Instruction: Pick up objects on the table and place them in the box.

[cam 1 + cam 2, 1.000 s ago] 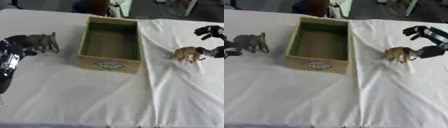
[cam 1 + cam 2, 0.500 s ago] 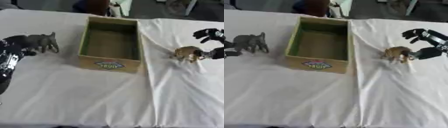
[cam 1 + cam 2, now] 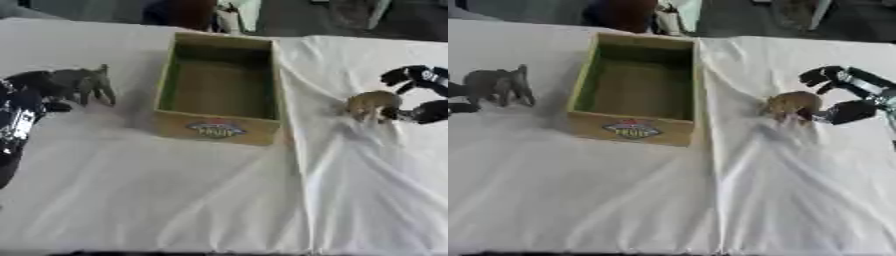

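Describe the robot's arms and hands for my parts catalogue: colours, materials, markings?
Both are mostly black. The right hand has black fingers on a silver-grey wrist section. The left hand is black, its forearm glossy black with pale patches. No cables or markings can be made out.

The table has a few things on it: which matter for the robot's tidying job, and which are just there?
Part of the job:
- grey animal, left of the box
- tan animal, at the right hand
- box, nothing visible inside
- left hand, at the grey animal

Just there:
- white cloth under everything
- blurred shapes beyond the far edge; cannot tell what they are
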